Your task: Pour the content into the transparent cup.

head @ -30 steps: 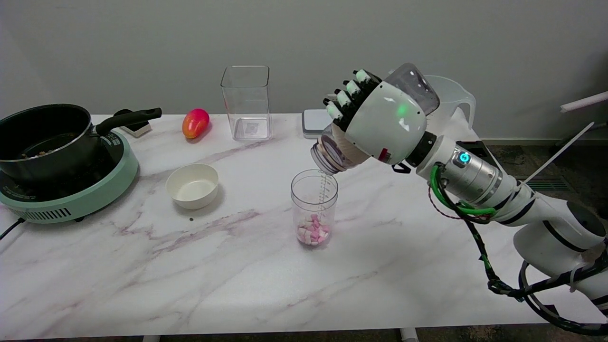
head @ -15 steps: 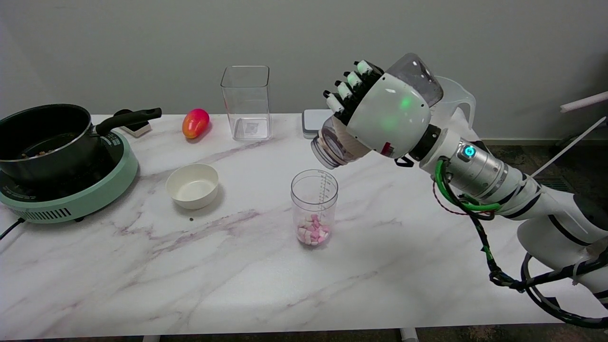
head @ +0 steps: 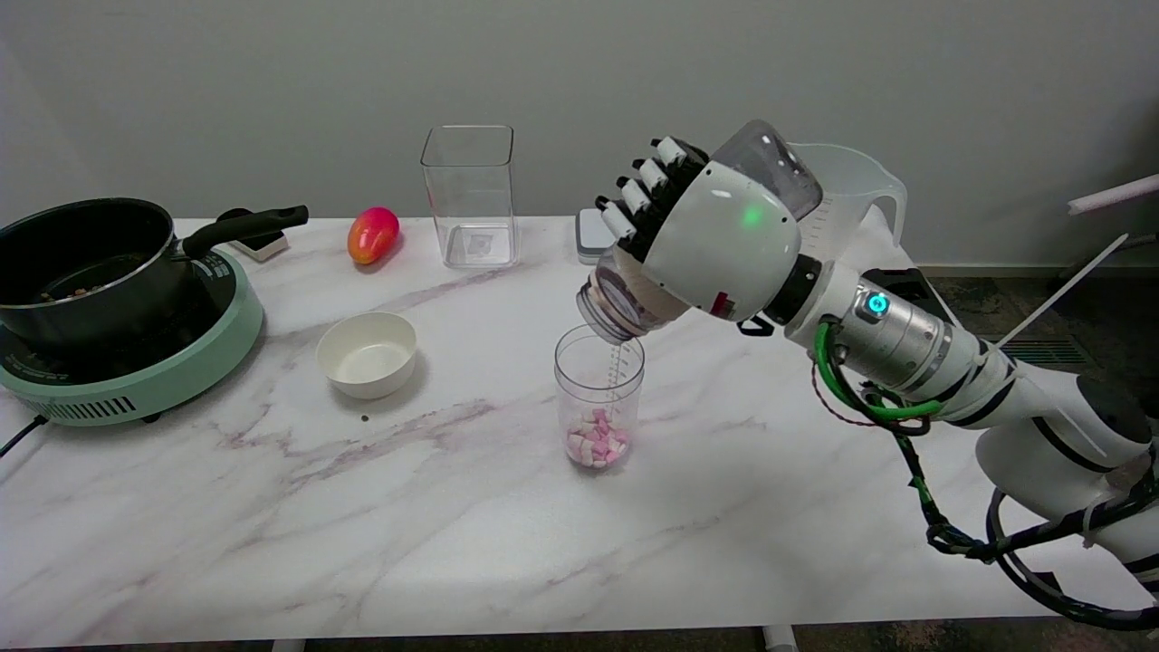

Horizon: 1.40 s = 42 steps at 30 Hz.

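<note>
On the marble desk [head: 435,543], we see a pour under way.
Nearest us stands the transparent cup [head: 598,394] holding pink-and-white pieces [head: 595,438]; just above its rim our robot hand [head: 715,240] grips a tilted jar [head: 634,294], mouth downward.

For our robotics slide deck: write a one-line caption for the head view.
Right hand tips a clear plastic jar over a transparent cup holding pink-and-white pieces.

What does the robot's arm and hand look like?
The right hand has a smooth white shell with a green glow, a small red mark, and white fingers with black tips. Its arm is white with black rings, a silver wrist with a lit teal button, and green and black cables looping beneath.
</note>
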Each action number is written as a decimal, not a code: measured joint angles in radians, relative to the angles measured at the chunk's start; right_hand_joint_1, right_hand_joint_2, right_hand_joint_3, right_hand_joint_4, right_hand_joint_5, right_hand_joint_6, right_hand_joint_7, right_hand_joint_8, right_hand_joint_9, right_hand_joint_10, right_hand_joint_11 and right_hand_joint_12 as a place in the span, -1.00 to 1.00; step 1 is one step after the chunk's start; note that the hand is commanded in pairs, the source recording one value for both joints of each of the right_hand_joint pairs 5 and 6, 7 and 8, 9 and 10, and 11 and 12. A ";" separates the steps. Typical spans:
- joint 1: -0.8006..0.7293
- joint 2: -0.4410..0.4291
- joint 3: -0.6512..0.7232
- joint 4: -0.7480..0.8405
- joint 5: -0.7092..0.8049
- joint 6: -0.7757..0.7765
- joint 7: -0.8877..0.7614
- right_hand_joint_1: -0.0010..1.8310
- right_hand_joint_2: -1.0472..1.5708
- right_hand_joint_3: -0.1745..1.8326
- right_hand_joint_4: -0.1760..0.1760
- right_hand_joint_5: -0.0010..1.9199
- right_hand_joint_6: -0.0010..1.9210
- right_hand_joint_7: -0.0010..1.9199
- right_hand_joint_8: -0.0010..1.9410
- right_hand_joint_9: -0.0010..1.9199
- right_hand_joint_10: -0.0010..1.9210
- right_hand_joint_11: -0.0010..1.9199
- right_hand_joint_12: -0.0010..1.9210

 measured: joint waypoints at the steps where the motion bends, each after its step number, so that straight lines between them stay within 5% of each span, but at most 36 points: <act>1: 0.000 0.000 -0.004 0.000 -0.002 -0.002 0.001 0.32 0.96 -0.43 0.00 1.00 1.00 0.96 0.94 0.67 0.67 0.41 0.41; 42: 0.090 0.026 -0.052 0.002 -0.120 -0.014 0.042 0.34 0.91 -0.40 0.00 1.00 1.00 0.95 0.93 0.65 0.65 0.39 0.38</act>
